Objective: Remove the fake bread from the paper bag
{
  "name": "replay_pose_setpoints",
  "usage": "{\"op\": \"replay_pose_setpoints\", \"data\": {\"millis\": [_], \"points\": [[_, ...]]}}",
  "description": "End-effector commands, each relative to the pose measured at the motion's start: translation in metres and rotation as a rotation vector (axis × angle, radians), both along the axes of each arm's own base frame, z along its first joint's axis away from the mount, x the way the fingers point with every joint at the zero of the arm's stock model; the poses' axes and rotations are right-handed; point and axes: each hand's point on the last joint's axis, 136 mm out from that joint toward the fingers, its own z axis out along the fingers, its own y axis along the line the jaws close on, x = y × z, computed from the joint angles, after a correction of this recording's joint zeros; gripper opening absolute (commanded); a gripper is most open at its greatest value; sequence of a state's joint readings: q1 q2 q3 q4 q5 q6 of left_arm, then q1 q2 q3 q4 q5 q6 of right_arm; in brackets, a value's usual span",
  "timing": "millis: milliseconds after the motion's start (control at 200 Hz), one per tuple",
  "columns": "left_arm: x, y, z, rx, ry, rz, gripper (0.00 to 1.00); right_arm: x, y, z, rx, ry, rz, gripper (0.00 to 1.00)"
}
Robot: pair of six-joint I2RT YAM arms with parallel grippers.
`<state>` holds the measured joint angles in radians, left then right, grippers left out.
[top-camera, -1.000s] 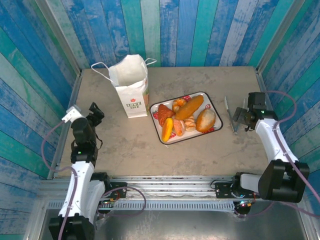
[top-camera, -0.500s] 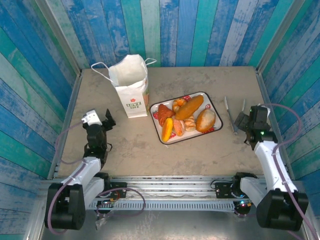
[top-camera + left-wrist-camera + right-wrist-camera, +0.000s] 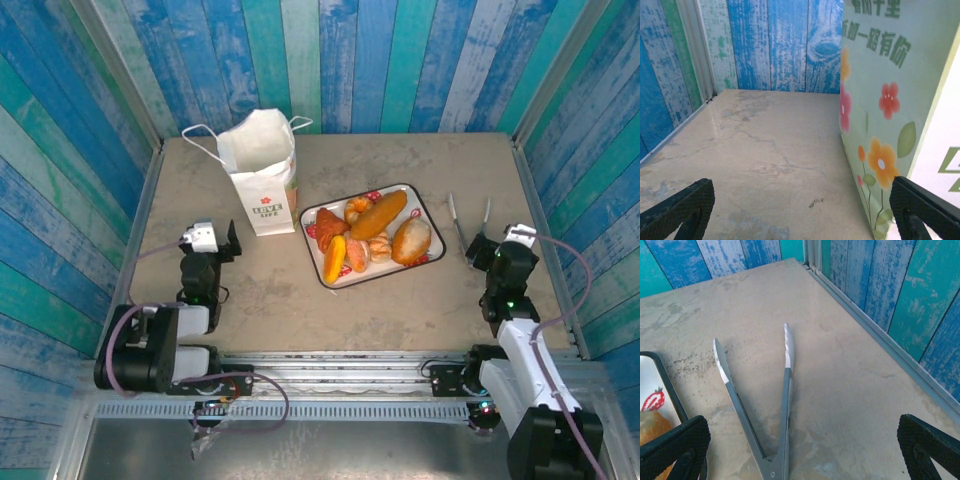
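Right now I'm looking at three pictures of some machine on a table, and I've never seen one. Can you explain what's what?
The machine is two robot arms bolted at the near edge of a table. The wide picture looks down from above. The other two come from a camera on each wrist. The left gripper faces the white paper bag, and the right gripper faces metal tongs. Both grippers are open and hold nothing. The fake bread lies on a strawberry-print tray beside the bag.
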<state>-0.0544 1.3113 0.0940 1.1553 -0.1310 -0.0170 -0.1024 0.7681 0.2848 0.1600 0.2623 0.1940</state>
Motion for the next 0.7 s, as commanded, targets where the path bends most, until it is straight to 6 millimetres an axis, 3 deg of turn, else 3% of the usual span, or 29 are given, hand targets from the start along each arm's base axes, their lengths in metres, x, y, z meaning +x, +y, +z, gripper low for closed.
{"op": "replay_pose_setpoints", "data": {"millis": [0, 185, 351, 591, 696], "points": [[0.005, -0.007, 0.010, 0.043, -0.066, -0.038, 0.94, 0.013, 0.001, 0.013, -0.016, -0.090, 0.020, 1.00], [0.015, -0.008, -0.004, 0.044, -0.016, -0.040, 0.94, 0.026, 0.010, 0.004, -0.019, -0.128, 0.060, 1.00], [0.044, 0.003, -0.017, 0.014, 0.100, 0.013, 0.94, 0.042, 0.016, -0.005, -0.030, -0.133, 0.090, 1.00], [0.044, 0.009, -0.017, -0.015, 0.096, 0.023, 0.94, 0.072, 0.044, -0.008, -0.098, -0.121, 0.203, 1.00], [0.044, 0.009, -0.017, -0.014, 0.095, 0.025, 0.94, 0.083, 0.053, -0.021, -0.126, -0.106, 0.245, 1.00]]}}
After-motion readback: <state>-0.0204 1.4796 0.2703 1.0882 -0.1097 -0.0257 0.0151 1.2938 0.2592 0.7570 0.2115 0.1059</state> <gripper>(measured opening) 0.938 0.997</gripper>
